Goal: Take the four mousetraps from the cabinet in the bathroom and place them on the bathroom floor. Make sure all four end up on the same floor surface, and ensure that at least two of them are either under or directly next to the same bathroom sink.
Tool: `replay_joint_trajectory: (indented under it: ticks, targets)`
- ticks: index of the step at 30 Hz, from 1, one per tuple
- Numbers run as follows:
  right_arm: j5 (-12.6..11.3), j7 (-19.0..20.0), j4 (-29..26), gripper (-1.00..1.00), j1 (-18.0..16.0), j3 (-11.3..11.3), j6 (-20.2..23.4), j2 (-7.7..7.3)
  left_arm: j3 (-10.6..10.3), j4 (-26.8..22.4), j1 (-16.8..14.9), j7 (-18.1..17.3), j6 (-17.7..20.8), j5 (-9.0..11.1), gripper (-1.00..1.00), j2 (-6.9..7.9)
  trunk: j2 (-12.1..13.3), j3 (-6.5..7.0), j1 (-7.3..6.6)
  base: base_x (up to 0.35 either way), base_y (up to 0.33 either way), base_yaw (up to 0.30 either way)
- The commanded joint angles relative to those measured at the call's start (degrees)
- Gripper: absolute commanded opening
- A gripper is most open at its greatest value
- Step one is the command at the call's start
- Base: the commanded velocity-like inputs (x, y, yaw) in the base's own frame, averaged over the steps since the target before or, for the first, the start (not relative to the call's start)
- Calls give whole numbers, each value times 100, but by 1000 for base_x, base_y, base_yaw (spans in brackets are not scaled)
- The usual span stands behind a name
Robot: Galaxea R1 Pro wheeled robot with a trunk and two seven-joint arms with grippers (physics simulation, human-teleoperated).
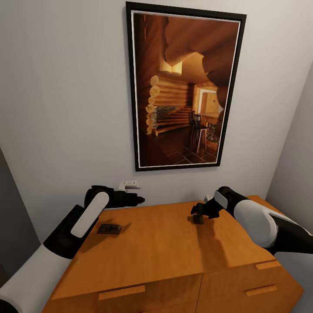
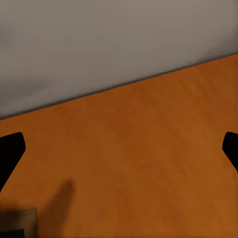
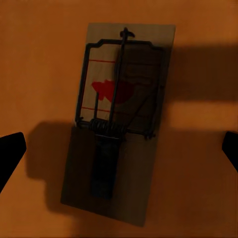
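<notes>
Beneath right gripper (image 1: 199,213): mousetrap (image 3: 116,119), seemingly red-printed.

We see a pale grey wall (image 1: 65,108) rising behind both grippers, bearing a black-framed picture (image 1: 184,87) of a log-cabin interior, hung above and between them. A small white wall outlet (image 1: 128,185) sits just behind the left gripper. A second wall (image 1: 300,152) closes the corner beyond the right gripper.

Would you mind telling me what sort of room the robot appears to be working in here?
Probably a furnished room at home, though which one is unclear: a wooden cabinet stands against a plain wall under a framed picture, with a wall outlet behind.
</notes>
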Motion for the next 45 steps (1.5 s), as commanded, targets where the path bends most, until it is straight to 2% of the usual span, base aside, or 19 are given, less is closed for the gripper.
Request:
replay_joint_trajectory:
  ticks: [1,13,27,45]
  targets:
    - [54,33,20,100,1,-36,-8,5,-11,-6,-8,61,4,56,100,5,-3,-10,1,0,0,0]
    - [55,-149,26,100,6,-31,-109,20,-11,-6,-8,57,4,55,100,1,-3,-10,1,0,0,0]
    - [45,-564,28,100,10,-27,-314,38,-3,-6,-8,56,4,55,100,-2,-3,-10,1,0,0,0]
    - [44,-639,35,100,10,-26,-329,38,-2,-6,-8,55,4,55,100,-2,-3,-10,1,0,0,0]
